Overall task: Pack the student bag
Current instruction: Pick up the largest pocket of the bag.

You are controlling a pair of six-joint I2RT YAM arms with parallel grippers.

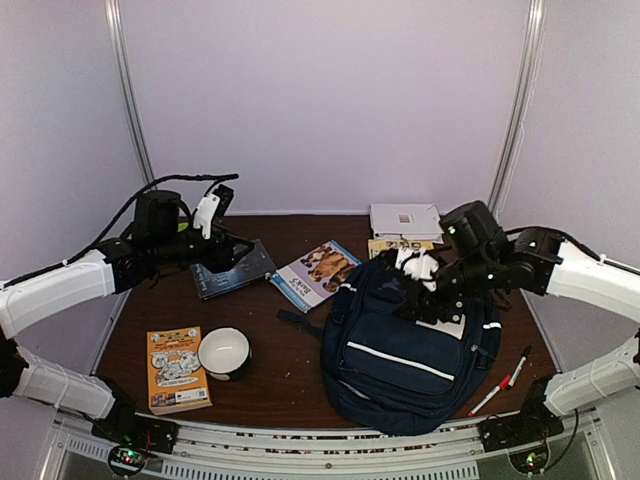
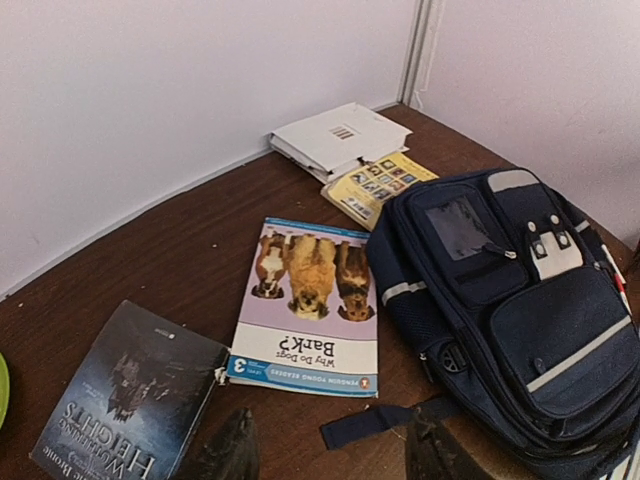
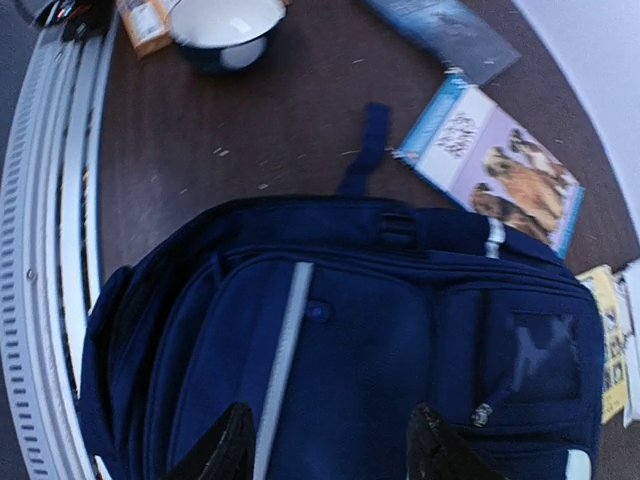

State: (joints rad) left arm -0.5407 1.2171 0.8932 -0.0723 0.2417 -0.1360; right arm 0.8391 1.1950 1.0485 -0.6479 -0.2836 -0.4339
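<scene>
Over the right half of the dark brown wooden desk [image 1: 290, 345], my right hand [image 3: 330, 450] hangs released, fingers apart and empty, above the front of the large navy-blue fabric backpack with white trim stripes [image 1: 410, 360]. The bag lies flat, its bottom edge close to the desk's near rim. Its top is just beside a yellow booklet [image 2: 380, 185] and a flat white box [image 2: 335, 135] against the back wall. My left hand [image 2: 325, 455], also released and empty, hovers at the left rear between a dark paperback novel [image 2: 130, 390] and a thin reader with three dogs on its cover [image 2: 310, 310]. A loose navy strap [image 2: 375, 420] trails from the bag's left side. Bare wood separates that side from a white bowl [image 1: 224, 352] and an orange book [image 1: 177, 370]. Two marker pens [image 1: 500, 385] lie right of the bag, near the edge.
</scene>
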